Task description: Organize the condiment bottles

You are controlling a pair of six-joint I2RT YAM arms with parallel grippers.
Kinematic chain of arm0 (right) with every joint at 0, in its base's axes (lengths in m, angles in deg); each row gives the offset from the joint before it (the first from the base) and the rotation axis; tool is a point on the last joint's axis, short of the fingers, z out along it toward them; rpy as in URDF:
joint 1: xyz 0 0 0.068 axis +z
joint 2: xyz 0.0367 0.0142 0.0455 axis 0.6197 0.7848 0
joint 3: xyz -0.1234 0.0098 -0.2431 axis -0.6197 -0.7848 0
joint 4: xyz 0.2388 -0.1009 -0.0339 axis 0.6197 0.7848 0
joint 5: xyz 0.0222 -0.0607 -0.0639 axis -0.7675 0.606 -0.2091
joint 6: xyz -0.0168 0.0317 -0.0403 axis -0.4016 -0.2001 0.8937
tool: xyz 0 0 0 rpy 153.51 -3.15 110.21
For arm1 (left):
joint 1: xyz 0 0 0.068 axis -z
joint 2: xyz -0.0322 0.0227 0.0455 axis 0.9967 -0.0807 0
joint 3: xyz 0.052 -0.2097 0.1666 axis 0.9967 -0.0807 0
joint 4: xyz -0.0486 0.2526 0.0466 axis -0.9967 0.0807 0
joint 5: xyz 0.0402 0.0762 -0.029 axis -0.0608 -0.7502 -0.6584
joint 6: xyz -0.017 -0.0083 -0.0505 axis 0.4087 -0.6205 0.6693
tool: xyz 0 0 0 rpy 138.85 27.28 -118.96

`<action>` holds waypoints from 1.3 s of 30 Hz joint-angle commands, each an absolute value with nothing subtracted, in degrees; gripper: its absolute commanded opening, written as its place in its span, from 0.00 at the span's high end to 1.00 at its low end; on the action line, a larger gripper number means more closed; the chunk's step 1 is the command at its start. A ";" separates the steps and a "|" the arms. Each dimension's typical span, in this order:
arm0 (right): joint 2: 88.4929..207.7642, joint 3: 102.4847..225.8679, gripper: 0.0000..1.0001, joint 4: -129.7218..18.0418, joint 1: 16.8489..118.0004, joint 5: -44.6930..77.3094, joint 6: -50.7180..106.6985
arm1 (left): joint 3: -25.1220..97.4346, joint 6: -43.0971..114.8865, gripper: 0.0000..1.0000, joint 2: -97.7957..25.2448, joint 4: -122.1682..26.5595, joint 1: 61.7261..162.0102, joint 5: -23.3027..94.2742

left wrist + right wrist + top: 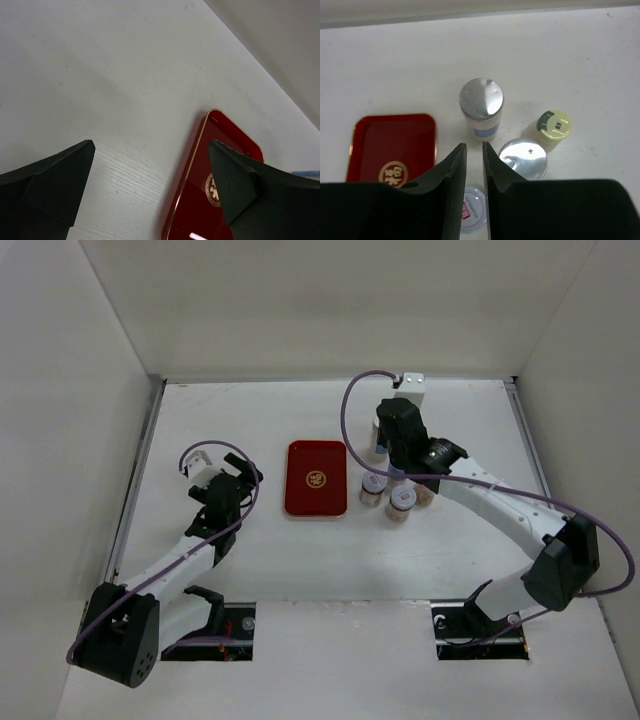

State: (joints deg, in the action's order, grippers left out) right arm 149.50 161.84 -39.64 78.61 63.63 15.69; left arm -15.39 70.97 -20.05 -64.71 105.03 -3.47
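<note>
In the right wrist view a silver-capped shaker with a blue label (481,106) stands ahead of my right gripper (474,147). A yellow-cream-capped jar (554,125) and a wide silver-capped jar (522,157) stand to its right. A white-capped jar (472,207) shows below, between the fingers. The jaws are almost together and hold nothing. In the top view the right gripper (397,468) hovers over the cluster of jars (401,505), right of the red tray (316,478). My left gripper (235,480) is open and empty over bare table, left of the tray (200,200).
The red tray (392,147) holds nothing. White walls enclose the table on the left, back and right. Purple cables loop off both arms. Another blue-labelled jar (379,436) stands partly hidden behind the right wrist.
</note>
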 commanded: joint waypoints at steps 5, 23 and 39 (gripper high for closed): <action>151.42 165.72 0.22 -35.43 76.13 62.27 16.79 | -15.62 74.15 0.00 -25.55 -70.40 101.50 5.07; 152.30 156.22 0.17 -34.72 69.11 57.88 10.72 | -15.18 74.32 0.00 -27.40 -70.84 101.23 5.78; 152.56 154.55 0.16 -40.09 68.05 53.13 10.81 | -14.83 74.32 0.00 -28.72 -71.45 101.23 6.74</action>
